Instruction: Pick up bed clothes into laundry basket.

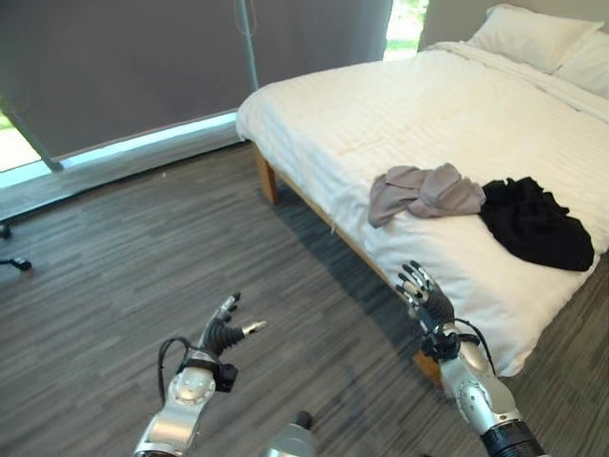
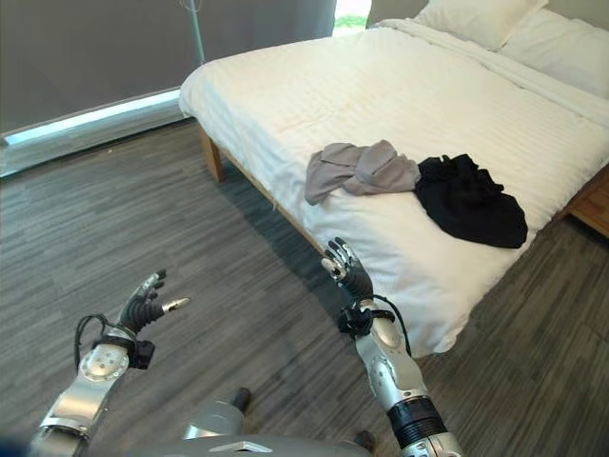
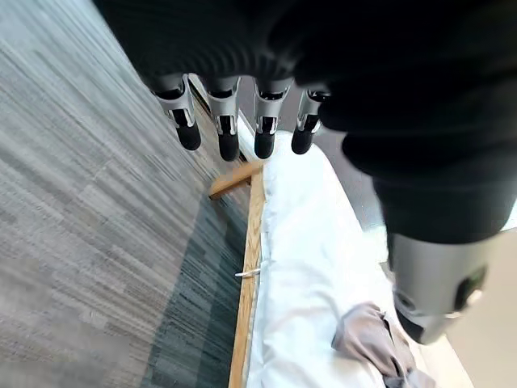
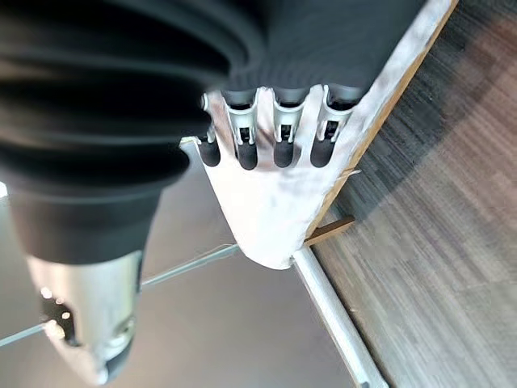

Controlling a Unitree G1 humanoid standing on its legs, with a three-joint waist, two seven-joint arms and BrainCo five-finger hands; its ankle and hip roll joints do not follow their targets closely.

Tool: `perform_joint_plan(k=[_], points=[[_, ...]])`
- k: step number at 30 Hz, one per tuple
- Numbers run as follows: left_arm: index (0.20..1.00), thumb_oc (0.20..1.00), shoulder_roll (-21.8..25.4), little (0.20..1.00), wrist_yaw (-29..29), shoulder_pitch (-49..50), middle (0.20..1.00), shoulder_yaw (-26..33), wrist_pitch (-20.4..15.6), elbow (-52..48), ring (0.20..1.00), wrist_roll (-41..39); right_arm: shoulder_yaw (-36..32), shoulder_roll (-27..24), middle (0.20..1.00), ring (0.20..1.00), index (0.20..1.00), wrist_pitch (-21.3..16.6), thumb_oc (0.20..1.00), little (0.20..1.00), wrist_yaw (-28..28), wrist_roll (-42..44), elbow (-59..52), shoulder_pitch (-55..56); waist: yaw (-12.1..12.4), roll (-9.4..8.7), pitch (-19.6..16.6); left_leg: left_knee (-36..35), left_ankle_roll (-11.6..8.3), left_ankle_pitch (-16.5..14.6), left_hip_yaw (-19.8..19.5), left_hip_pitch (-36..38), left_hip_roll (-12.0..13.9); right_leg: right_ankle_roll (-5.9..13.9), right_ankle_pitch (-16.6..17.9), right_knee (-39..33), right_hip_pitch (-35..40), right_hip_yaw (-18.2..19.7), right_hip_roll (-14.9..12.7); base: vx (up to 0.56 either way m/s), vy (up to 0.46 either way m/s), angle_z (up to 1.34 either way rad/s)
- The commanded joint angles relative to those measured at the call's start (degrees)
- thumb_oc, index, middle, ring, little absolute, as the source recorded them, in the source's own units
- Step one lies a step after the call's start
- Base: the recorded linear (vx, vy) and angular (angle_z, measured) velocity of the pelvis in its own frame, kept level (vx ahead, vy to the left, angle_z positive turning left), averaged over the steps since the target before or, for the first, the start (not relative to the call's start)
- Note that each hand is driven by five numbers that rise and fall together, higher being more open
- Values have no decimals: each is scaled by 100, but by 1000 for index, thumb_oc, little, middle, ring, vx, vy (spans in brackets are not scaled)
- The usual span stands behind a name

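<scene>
a grey garment (image 1: 423, 191) and a black garment (image 1: 533, 223) lie touching, side by side, on the white bed (image 1: 381, 114). the left hand (image 1: 225, 332) hovers over the wood floor (image 1: 114, 276), fingers spread and empty. the right hand (image 1: 426, 299) is raised near the bed's edge, fingers loosely open, holding nothing.

Bed (image 1: 381, 114): white cloth cover, matt, faint woven stripes; frame (image 1: 266, 176) pale wood, smooth; floor (image 1: 114, 276) grey wood-look planks, matt, grained. Grey garment (image 1: 423, 190) soft crumpled cloth; black garment (image 1: 535, 224) matt, rumpled cloth. Left hand (image 1: 224, 333) and right hand (image 1: 428, 300): silver metallic fingers, dark matt tips, ribbed rubbery covers.
</scene>
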Motion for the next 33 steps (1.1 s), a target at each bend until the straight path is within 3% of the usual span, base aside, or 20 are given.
perform_joint_plan(k=[1,2,4,5,6,7,8,11,13,15,16,19,20,23,27,33], points=[[1000,1000,253,1000,115,-273,1000,218,-303,-382,1000,71,-18,-18,1000,1000,1000,-208,1000,1000,197,83,-524,-307,-49,-81,-150,-254,-292,498,-224,537,154,-257,1012,26,-235,-53,-241,120,-530,25],[1000,1000,233,1000,123,-276,1000,267,-330,-446,1000,-69,-29,-83,1000,1000,1000,-198,1000,1000,162,115,-450,-373,-50,-45,-141,-231,-458,856,-260,430,385,-358,820,-186,-97,-166,-15,93,-559,47],[1000,1000,128,1000,166,-343,1000,255,-323,-376,1000,-282,-40,-182,1000,1000,1000,-234,1000,1000,111,177,-422,-459,-64,-42,-63,21,-539,1340,-288,100,540,-523,622,-320,0,-333,203,50,-454,57],[1000,1000,36,1000,159,-399,1000,234,-307,-325,1000,-462,-132,-285,1000,1000,1000,-252,1000,1000,32,190,-393,-452,-117,-84,34,283,-464,1559,-102,-133,526,-578,606,-309,76,-462,200,8,-398,43],[1000,1000,-75,1000,110,-424,1000,193,-276,-249,1000,-652,-247,-398,1000,1000,1000,-279,1000,1000,-40,214,-408,-385,-195,-133,111,545,-357,1653,395,-313,572,-650,585,-318,154,-598,219,-15,-386,60],[1000,1000,-156,1000,11,-420,1000,109,-260,-198,1000,-700,-345,-466,1000,1000,1000,-288,1000,1000,-92,171,-414,-293,-265,-163,129,657,-310,1656,804,-381,581,-712,575,-370,222,-718,270,-9,-401,97],[1000,1000,-209,1000,-75,-402,1000,10,-260,-195,1000,-678,-431,-473,1000,1000,1000,-272,1000,1000,-117,99,-408,-189,-278,-190,116,692,-307,1528,899,-416,422,-726,571,-481,295,-827,325,25,-399,107],[1000,1000,-356,1000,-111,-281,1000,-148,-253,-253,1000,-757,-526,-416,1000,1000,1000,-222,1000,1000,-153,-30,-264,-31,-125,-252,100,790,-209,1154,332,-616,-546,-758,665,-678,390,-864,460,78,-301,64],[1000,1000,-465,1000,-160,-136,1000,-175,-202,-236,1000,-844,-554,-329,1000,1000,1000,-189,1000,1000,-175,-7,-169,72,-71,-277,48,408,-19,951,382,-622,-832,-785,671,-778,439,-902,597,95,-227,-19],[1000,1000,-495,1000,-177,-100,1000,-249,-170,-225,1000,-843,-501,-250,1000,1000,1000,-173,1000,1000,-187,31,-107,150,-29,-232,-14,-33,95,1076,379,-591,-961,-816,607,-797,469,-913,736,118,-127,-17],[1000,1000,-498,1000,-219,-94,1000,-289,-141,-207,1000,-764,-457,-177,1000,1000,1000,-164,1000,1000,-170,61,-123,231,-22,-174,-48,-218,91,1286,359,-747,-1128,-846,557,-805,532,-904,869,110,-78,31],[1000,1000,-450,1000,-258,-127,1000,-330,-126,-201,1000,-610,-402,-140,1000,1000,1000,-163,1000,1000,-117,42,-214,263,4,-169,-6,-172,50,1363,444,-877,-1210,-861,530,-802,591,-859,923,68,-9,16],[1000,1000,-427,1000,-269,-122,1000,-339,-120,-203,1000,-538,-338,-105,1000,1000,1000,-152,1000,1000,-81,15,-259,297,-17,-171,-67,-215,155,1266,467,-741,-1187,-875,443,-794,627,-878,974,59,30,-9],[1000,1000,-433,1000,-254,-136,1000,-333,-132,-169,1000,-524,-326,-101,1000,1000,1000,-156,1000,1000,-87,-9,-255,305,-28,-180,-90,-199,199,1241,456,-737,-1196,-873,408,-785,648,-878,973,53,46,-3],[1000,1000,-367,1000,-177,-144,1000,-218,-137,-82,1000,-438,-378,25,1000,1000,1000,-193,1000,1000,-77,73,-245,247,-1,-288,-176,24,379,925,500,-608,-1283,-827,314,-653,745,-699,838,114,93,-7],[1000,1000,-251,1000,30,38,1000,387,-180,-111,1000,-469,-436,88,1000,1000,1000,-227,1000,1000,-120,42,-263,39,111,-297,-271,-277,493,804,823,-224,-1203,-702,583,-413,502,-251,740,93,93,-38]])
